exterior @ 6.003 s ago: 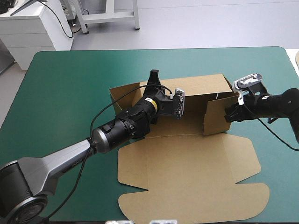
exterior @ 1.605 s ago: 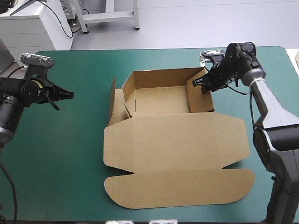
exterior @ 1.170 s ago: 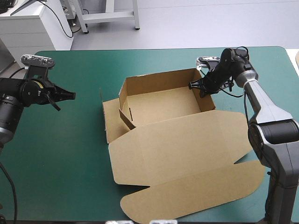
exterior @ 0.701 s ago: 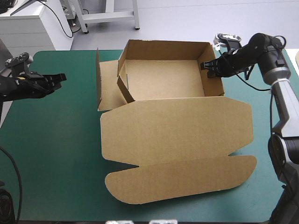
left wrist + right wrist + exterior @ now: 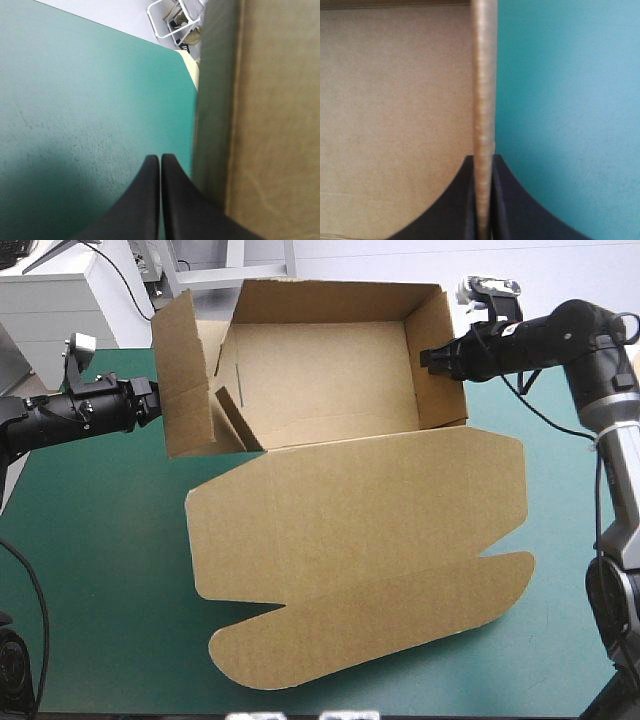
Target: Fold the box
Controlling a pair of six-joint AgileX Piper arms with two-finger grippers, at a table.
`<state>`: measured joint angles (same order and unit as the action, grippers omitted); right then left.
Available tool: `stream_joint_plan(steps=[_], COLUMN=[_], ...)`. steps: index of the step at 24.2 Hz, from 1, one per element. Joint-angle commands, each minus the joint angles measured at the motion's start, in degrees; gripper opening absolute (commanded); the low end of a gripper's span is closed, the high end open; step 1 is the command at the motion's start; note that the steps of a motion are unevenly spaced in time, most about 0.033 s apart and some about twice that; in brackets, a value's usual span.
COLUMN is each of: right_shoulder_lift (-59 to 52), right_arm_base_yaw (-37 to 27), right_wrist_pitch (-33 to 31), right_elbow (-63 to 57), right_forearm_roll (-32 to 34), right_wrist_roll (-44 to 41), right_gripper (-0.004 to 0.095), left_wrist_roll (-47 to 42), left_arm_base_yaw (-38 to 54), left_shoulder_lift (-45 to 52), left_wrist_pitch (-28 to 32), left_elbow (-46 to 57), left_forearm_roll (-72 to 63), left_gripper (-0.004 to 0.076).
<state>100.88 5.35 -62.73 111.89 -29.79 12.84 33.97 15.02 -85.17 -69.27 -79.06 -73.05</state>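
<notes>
The brown box (image 5: 330, 370) is an open tray held up off the table and tipped toward the camera. Its flat lid (image 5: 360, 530) hangs down toward the near edge. My right gripper (image 5: 432, 358) is shut on the tray's right wall. In the right wrist view that wall's edge (image 5: 484, 100) runs between the fingers of the right gripper (image 5: 484, 167). The tray's left side flap (image 5: 185, 380) stands outward, and a loose inner flap (image 5: 235, 420) leans inside. My left gripper (image 5: 150, 405) is just outside that side flap. In the left wrist view the left gripper (image 5: 160, 159) is shut on nothing, with the brown board (image 5: 270, 125) right beside it.
The teal-green cover (image 5: 100, 540) shows to the left of the lid and along the right side (image 5: 570, 540). The table's far corner (image 5: 182, 57) lies ahead of the left gripper, beyond bare cover.
The right gripper has raised the box and tipped it further toward the camera. The left gripper has moved up to the box's left flap.
</notes>
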Motion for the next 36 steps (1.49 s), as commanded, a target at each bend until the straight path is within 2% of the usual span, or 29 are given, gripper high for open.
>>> stream_joint_plan(steps=[1, 7, 14, 17, 20, 23, 25, 32, 36], right_shoulder_lift=[-3.1, -3.1, -3.1, -3.1, -3.1, -3.1, -3.1, -0.9, -0.2], right_arm_base_yaw=[5.3, 8.6, 10.8, 10.8, 10.8, 10.8, 10.8, 12.4, 15.8], right_wrist_pitch=[6.1, 9.0, 11.1, 11.1, 11.0, 11.0, 10.5, 9.2, 9.7], right_elbow=[1.8, 1.5, 1.5, 1.5, 1.5, 1.5, 1.4, 1.4, 1.4], right_forearm_roll=[9.6, 10.5, 11.2, 11.5, 12.4, 13.3, 15.2, 15.3, 18.5], right_wrist_roll=[-5.9, -7.6, -9.1, -10.0, -10.9, -10.9, -11.1, -11.5, -12.8], right_gripper=[-0.0019, -0.0019, -0.0019, -0.0019, -0.0019, -0.0019, -0.0019, -0.0019, -0.0019], left_wrist_roll=[0.8, 1.7, 1.1, 0.3, 0.3, 0.4, 0.4, 0.4, -7.3], left_arm_base_yaw=[-0.4, -0.4, -0.4, -0.8, -2.5, -5.7, -7.0, -9.3, -10.9], left_shoulder_lift=[4.0, 5.9, 6.2, 6.2, 6.2, 6.2, 6.2, 6.2, 6.2], left_wrist_pitch=[-2.5, -4.7, -4.7, -4.7, -4.7, -4.7, -4.7, -2.5, 1.9], left_elbow=[-1.5, -1.5, -1.5, -1.5, -1.5, -1.5, -1.5, -1.5, -1.5], left_forearm_roll=[-4.4, -4.2, 2.6, 2.6, 3.1, 2.9, 2.9, 5.6, 15.4], left_gripper=[-0.0008, -0.0008, -0.0006, 0.0018, 0.0127, 0.0391, 0.0444, 0.0442, 0.0398])
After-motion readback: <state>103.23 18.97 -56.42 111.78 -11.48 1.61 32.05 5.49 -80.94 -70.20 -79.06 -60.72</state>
